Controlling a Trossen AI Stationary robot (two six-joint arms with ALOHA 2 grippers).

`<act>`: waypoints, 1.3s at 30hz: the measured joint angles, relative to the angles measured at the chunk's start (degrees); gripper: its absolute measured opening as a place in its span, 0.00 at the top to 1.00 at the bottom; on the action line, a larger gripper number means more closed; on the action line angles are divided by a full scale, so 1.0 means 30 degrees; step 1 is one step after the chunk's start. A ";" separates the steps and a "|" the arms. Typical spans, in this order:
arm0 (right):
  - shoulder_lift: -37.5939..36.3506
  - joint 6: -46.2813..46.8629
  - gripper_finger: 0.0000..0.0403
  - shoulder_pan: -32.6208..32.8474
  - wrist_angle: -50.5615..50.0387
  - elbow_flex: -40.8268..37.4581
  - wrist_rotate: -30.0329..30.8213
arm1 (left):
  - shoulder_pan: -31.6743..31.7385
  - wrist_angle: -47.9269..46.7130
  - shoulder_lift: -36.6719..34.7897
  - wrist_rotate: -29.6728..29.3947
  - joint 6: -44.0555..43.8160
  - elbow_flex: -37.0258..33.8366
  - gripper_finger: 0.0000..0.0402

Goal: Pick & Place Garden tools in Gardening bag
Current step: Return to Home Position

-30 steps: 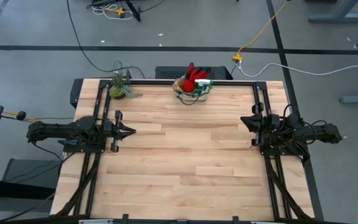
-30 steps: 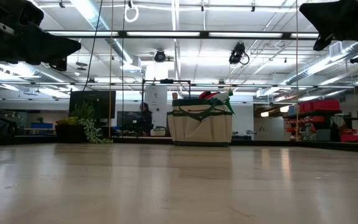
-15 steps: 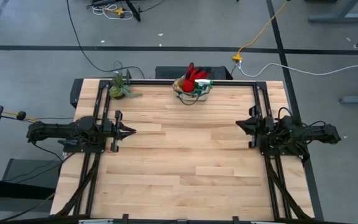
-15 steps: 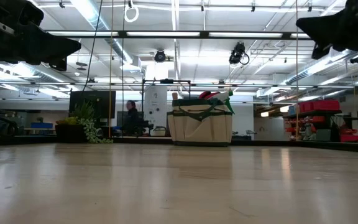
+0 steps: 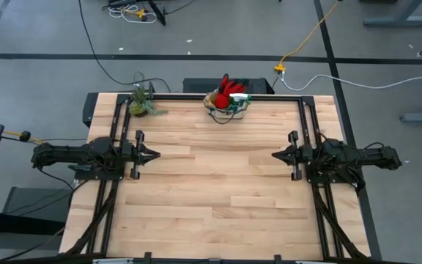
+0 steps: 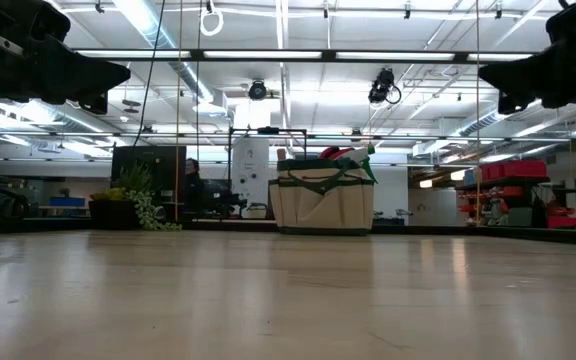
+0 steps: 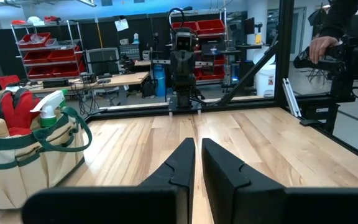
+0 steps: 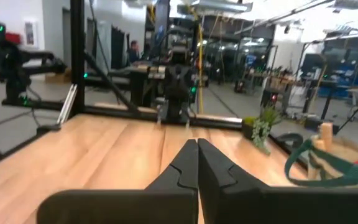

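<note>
Now the soft beige gardening bag with green trim (image 5: 228, 103) already holds the red glove (image 5: 230, 89) and other tools, nothing lies loose on the wooden table (image 5: 211, 191), and the left gripper (image 5: 152, 155) and right gripper (image 5: 275, 156) hang apart, holding nothing.

Both arms stretched level toward each other. The left gripper (image 5: 154, 155), at the frame's left, had its fingers nearly closed; the right gripper (image 5: 275, 156), at right, was fully closed and empty.

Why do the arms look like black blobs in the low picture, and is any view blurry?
Low view: the bright ceiling strip lights backlight the arms, leaving them as silhouettes, and the pale wooden table carries a soft sheen. Right wrist view: the beige fabric bag with dark green trim and the small leafy green plant look soft and smeared. High view: even light, faint shadows.
</note>
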 joint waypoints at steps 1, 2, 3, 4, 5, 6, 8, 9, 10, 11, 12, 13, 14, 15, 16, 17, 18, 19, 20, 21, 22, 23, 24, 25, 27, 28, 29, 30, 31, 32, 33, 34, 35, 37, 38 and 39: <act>0.0000 -0.0067 1.00 -0.0003 -0.0280 0.0000 -0.0048 | 0.0002 -0.0007 -0.0001 -0.0001 -0.0001 -0.0002 0.91; 0.0000 -0.0068 1.00 -0.0003 -0.0593 0.0000 -0.0054 | 0.0002 -0.0007 0.0000 -0.0007 -0.0007 -0.0002 0.91; 0.0000 -0.0052 1.00 -0.0003 -0.0873 0.0000 -0.0044 | 0.0002 0.0000 -0.0004 -0.0004 0.0000 0.0002 0.91; 0.0000 -0.0020 1.00 -0.0002 -0.1062 0.0000 -0.0033 | -0.0002 -0.0003 -0.0004 -0.0007 0.0000 0.0005 0.91; 0.0000 0.0030 1.00 -0.0003 -0.1157 0.0000 -0.0044 | -0.0003 -0.0005 -0.0003 -0.0005 0.0000 -0.0002 0.91; 0.0000 0.0031 1.00 -0.0003 -0.1147 0.0000 -0.0050 | -0.0004 -0.0001 -0.0001 -0.0003 -0.0007 -0.0002 0.91; 0.0000 -0.0063 1.00 -0.0003 -0.1145 0.0000 -0.0223 | 0.0002 -0.0007 -0.0004 -0.0003 0.0000 0.0001 0.91; 0.0000 -0.0106 1.00 -0.0001 -0.1169 0.0000 -0.0386 | -0.0001 0.0000 -0.0007 -0.0003 0.0000 0.0001 0.91; 0.0000 -0.0117 1.00 -0.0002 -0.1194 0.0000 -0.0525 | -0.0004 -0.0002 -0.0006 -0.0006 -0.0007 0.0004 0.91; 0.0000 -0.0108 1.00 -0.0002 -0.1194 0.0000 -0.0548 | -0.0005 -0.0006 -0.0001 -0.0007 0.0000 -0.0001 0.91; 0.0000 -0.0039 1.00 0.0004 -0.1194 0.0000 -0.0542 | 0.0002 -0.0007 0.0000 -0.0007 0.0000 -0.0001 0.91; 0.0000 0.0059 1.00 0.0004 -0.1187 0.0000 -0.0542 | -0.0004 0.0000 -0.0001 -0.0007 0.0000 0.0006 0.91; 0.0000 0.0243 1.00 0.0004 -0.1187 0.0000 -0.0544 | 0.0002 -0.0006 -0.0006 -0.0002 -0.0002 -0.0002 0.91; 0.0000 0.0578 1.00 0.0004 -0.1194 0.0000 -0.0549 | -0.0006 -0.0007 0.0000 0.0000 0.0000 0.0003 0.91; 0.0000 0.0948 1.00 -0.0001 -0.1193 0.0000 -0.0540 | -0.0002 -0.0002 -0.0003 0.0000 0.0000 -0.0002 0.91; 0.0000 0.1188 1.00 0.0004 -0.1187 0.0000 -0.0523 | -0.0004 -0.0006 -0.0002 -0.0006 -0.0002 0.0004 0.91; 0.0000 0.1327 1.00 0.0001 -0.1177 0.0000 -0.0502 | -0.0001 -0.0004 -0.0004 -0.0003 -0.0007 -0.0002 0.91; 0.0000 0.1346 1.00 -0.0003 -0.1173 0.0000 -0.0498 | -0.0001 -0.0003 -0.0003 -0.0003 0.0003 -0.0002 0.91; 0.0000 0.1369 1.00 0.0004 -0.1173 0.0000 -0.0504 | 0.0002 -0.0007 -0.0001 -0.0006 0.0002 0.0003 0.91; 0.0000 0.1382 1.00 0.0004 -0.1173 0.0000 -0.0498 | -0.0001 -0.0007 -0.0007 -0.0005 0.0000 0.0001 0.91; 0.0000 0.1382 1.00 0.0001 -0.1173 0.0000 -0.0498 | 0.0000 -0.0002 -0.0002 -0.0007 -0.0007 0.0000 0.91; 0.0000 0.1382 1.00 -0.0001 -0.1173 0.0000 -0.0498 | -0.0005 -0.0007 -0.0007 0.0000 0.0000 -0.0001 0.91; 0.0000 0.1382 1.00 -0.0003 -0.1173 0.0000 -0.0498 | -0.0005 0.0000 0.0000 0.0000 0.0003 0.0002 0.91; 0.0000 0.1382 1.00 0.0004 -0.1173 0.0000 -0.0498 | 0.0002 -0.0007 -0.0007 -0.0007 0.0000 -0.0002 0.91; 0.0000 0.1382 1.00 0.0002 -0.1173 0.0000 -0.0491 | 0.0001 0.0000 -0.0003 0.0000 0.0000 -0.0002 0.91; 0.0000 0.1382 1.00 0.0003 -0.1173 0.0000 -0.0491 | -0.0002 0.0000 -0.0004 -0.0001 0.0000 -0.0001 0.91; 0.0000 0.1382 1.00 0.0004 -0.1173 0.0000 -0.0483 | 0.0002 -0.0006 -0.0001 -0.0007 0.0000 -0.0002 0.91; 0.0000 0.1382 1.00 0.0004 -0.1173 0.0007 -0.0483 | 0.0002 -0.0007 -0.0002 -0.0005 -0.0007 -0.0002 0.91; 0.0000 0.1382 1.00 0.0004 -0.1173 0.0007 -0.0483 | -0.0003 -0.0007 -0.0004 -0.0003 0.0000 0.0003 0.91; 0.0000 0.1382 1.00 0.0004 -0.1173 0.0007 -0.0483 | -0.0004 -0.0002 0.0000 0.0000 0.0000 0.0004 0.91; 0.0000 0.1382 1.00 -0.0003 -0.1173 0.0007 -0.0483 | -0.0006 -0.0004 0.0000 -0.0004 0.0000 -0.0002 0.91; 0.0000 0.1382 1.00 -0.0003 -0.1173 0.0007 -0.0483 | 0.0000 -0.0002 -0.0006 -0.0007 -0.0002 -0.0002 0.91; 0.0000 0.1382 1.00 0.0004 -0.1173 0.0007 -0.0477 | 0.0002 -0.0007 0.0000 -0.0006 0.0000 0.0006 0.91; 0.0000 0.1382 1.00 -0.0003 -0.1173 0.0007 -0.0476 | 0.0002 0.0000 -0.0001 -0.0006 0.0000 0.0006 0.91; 0.0000 0.1382 1.00 -0.0003 -0.1173 0.0007 -0.0476 | -0.0004 -0.0002 -0.0007 0.0000 -0.0007 -0.0002 0.91; 0.0000 0.1382 1.00 0.0004 -0.1173 0.0007 -0.0476 | -0.0006 -0.0004 0.0000 0.0000 0.0000 0.0006 0.91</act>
